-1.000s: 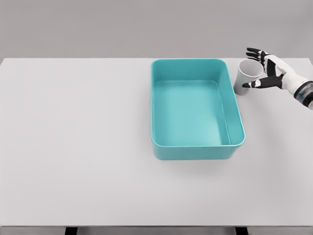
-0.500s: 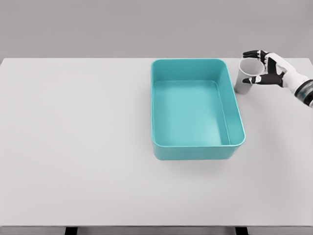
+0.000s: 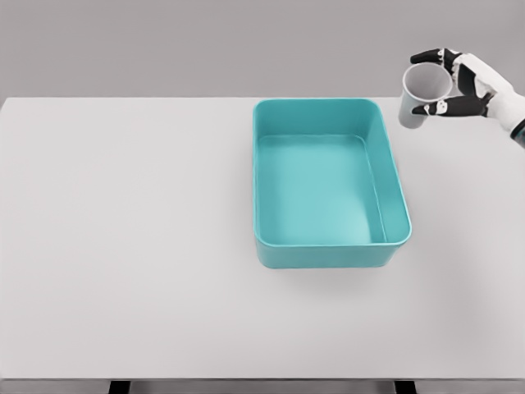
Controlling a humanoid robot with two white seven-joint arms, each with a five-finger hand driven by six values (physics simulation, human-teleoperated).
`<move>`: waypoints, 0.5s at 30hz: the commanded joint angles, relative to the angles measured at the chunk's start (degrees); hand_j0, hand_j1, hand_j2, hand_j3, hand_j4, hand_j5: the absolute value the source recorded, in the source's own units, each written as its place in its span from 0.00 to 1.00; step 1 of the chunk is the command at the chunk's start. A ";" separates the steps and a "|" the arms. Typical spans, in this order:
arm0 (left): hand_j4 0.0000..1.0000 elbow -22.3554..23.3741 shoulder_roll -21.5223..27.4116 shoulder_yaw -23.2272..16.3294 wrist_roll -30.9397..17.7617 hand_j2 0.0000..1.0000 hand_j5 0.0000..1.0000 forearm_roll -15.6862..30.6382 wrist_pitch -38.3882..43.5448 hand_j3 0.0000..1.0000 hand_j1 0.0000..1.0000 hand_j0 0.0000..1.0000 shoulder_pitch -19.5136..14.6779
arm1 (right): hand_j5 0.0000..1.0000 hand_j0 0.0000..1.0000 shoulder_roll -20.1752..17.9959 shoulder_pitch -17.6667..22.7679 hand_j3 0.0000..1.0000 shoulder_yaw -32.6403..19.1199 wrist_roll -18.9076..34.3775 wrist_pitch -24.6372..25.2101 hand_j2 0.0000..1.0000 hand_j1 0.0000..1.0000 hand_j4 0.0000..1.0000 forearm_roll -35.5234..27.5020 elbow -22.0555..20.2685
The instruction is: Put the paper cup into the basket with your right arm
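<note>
The right hand (image 3: 467, 82) covers part of the paper cup (image 3: 420, 94), and the picture's right edge cuts its forearm.

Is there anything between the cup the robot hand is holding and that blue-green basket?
Nothing. In the head view, only bare table shows between the cup, held in the right robot hand, and the basket.

only the right hand (image 3: 466, 82) is seen, at the upper right of the frame — a five-finger hand with a glossy white shell over the back and knuckles. the fingers (image 3: 428, 57) are tipped and jointed in black. at the right edge, a white wrist section is cut off by the frame.
</note>
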 commanded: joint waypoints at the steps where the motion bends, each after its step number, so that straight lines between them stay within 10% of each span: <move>1: 1.00 -0.05 0.00 0.00 -0.10 1.00 1.00 0.00 0.00 1.00 1.00 1.00 0.00 | 0.71 0.71 -1.19 0.17 0.71 -0.97 -0.01 0.08 0.71 0.71 0.71 -0.46 -5.35; 15: 1.00 0.04 0.00 0.00 -0.01 1.00 1.00 0.00 0.00 1.00 1.00 1.00 0.00 | 0.71 0.71 -3.30 5.27 0.71 3.95 -0.01 0.96 0.71 0.71 0.71 11.14 -38.66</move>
